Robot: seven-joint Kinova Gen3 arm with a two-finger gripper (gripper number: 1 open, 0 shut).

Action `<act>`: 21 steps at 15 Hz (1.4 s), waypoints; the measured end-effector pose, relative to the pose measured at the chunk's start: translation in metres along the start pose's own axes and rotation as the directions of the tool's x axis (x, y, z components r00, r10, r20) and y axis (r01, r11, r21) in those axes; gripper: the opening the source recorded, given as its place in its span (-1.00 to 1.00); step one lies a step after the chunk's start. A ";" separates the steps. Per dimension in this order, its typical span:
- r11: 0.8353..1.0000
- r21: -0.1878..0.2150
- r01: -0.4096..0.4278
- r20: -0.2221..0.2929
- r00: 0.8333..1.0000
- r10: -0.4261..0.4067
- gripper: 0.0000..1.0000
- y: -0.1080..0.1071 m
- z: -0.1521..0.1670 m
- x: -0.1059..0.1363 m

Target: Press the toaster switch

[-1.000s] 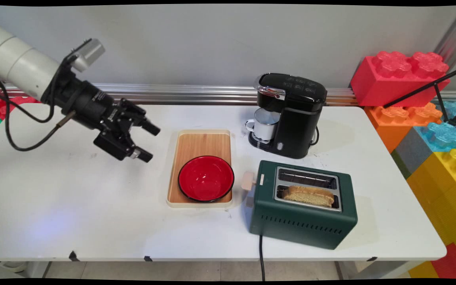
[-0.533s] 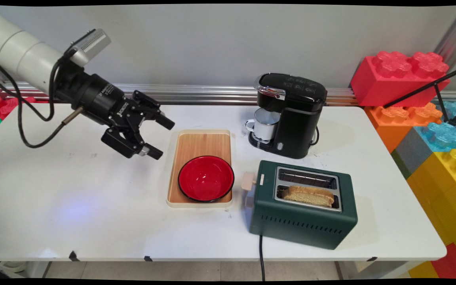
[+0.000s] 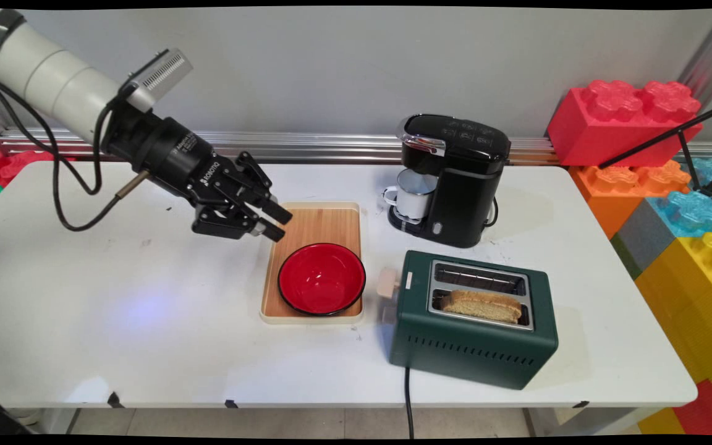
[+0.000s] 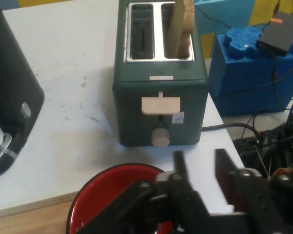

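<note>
Since the earlier frames, end effector (image 3: 272, 221) has travelled from over the table's (image 3: 146, 321) left half toward its middle, and its fingers, spread wide then, now stand closer together with a gap still open between them; nothing is held. It hangs above the tray's (image 3: 356, 213) far left corner, apart from the surface, pointing down and toward the table's right side. Red bowl (image 3: 322, 278) sits on the near end of the tray, just beyond and below the fingertips on the near-right side, not touched. Past the bowl in the same direction stands the green toaster (image 3: 473, 346) near the table's front edge, its long axis running roughly left-right along that edge, lever end (image 3: 387, 287) facing the tray. Hand view confirms the line: bowl rim at the bottom, toaster lever (image 4: 160, 104) and knob (image 4: 161, 138) straight ahead, slots running away from the camera. Bread slice (image 3: 483, 305) stands upright in the slot nearer the front edge; the other slot looks empty. Coffee maker (image 3: 455, 179) stands by the far edge, white mug (image 3: 415, 194) under its spout. Hidden or unclear: the tray's far left corner is covered by the fingers in the main view; the bowl's near part is cut off behind the linkage in the hand view; mug contents cannot be made out.
</note>
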 end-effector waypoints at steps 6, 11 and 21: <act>1.000 -0.021 -0.022 -0.002 1.000 0.022 -1.00 -0.008 0.014 0.002; 0.999 -0.029 -0.025 -0.019 1.000 0.024 -1.00 -0.015 0.037 0.005; 0.999 -0.035 -0.012 -0.060 0.998 0.010 -1.00 -0.021 0.105 0.013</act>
